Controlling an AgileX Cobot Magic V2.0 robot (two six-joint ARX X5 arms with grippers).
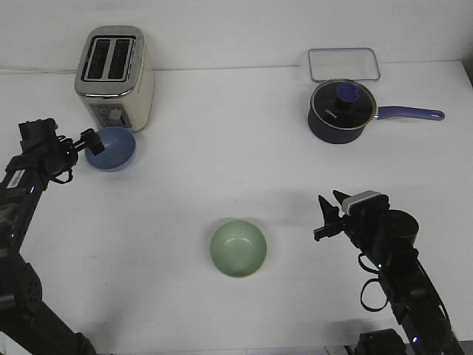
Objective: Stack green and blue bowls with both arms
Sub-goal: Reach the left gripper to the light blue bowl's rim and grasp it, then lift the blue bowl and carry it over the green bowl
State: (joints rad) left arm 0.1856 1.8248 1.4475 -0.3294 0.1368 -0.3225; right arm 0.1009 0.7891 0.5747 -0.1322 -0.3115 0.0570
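Note:
The pale green bowl [238, 248] sits upright on the white table [222, 170], front centre. The light blue bowl [112, 148] is at the left, just in front of the toaster, tilted a little. My left gripper [90, 141] is at the blue bowl's left rim, its fingers open. My right gripper [329, 214] is open and empty, to the right of the green bowl and a good gap from it, pointing left.
A cream and silver toaster [114, 78] stands at the back left, right behind the blue bowl. A dark navy saucepan [340, 112] with a glass lid and a handle pointing right is at the back right. A clear rectangular lid [344, 63] lies behind it.

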